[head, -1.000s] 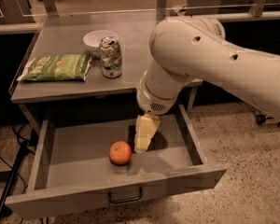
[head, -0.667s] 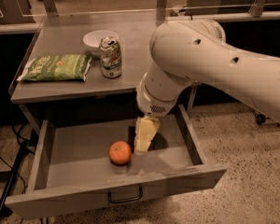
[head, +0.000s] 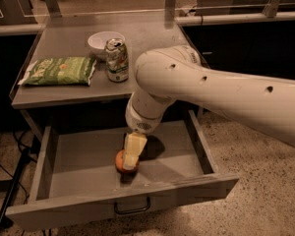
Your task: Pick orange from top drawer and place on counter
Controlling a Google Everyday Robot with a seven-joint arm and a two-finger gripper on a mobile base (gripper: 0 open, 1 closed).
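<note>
The small round orange fruit [head: 118, 163] lies on the floor of the wide grey metal top drawer [head: 83, 154], near the middle and toward its front panel. Only its left edge shows, because the cream-coloured two-finger gripper [head: 130, 160] slants steeply down onto it and covers the rest. Whether the gripper has closed on the orange or only sits over it, I cannot tell from this angle. The thick white robot arm [head: 211, 90] reaches in from the right and bends down over the drawer, which looks like the stance for a top-down grasp. The drawer is pulled fully out toward the near side, its dark curved pull handle [head: 132, 208] facing us, so the arm has room to drop in.

Behind it, the flat grey metal counter [head: 152, 33] carries a green snack bag [head: 59, 71] at the left, a white bowl [head: 102, 42] farther back and a drink can [head: 116, 60] just beside the bowl. The counter's right part looks the likeliest spot to set the orange down.
</note>
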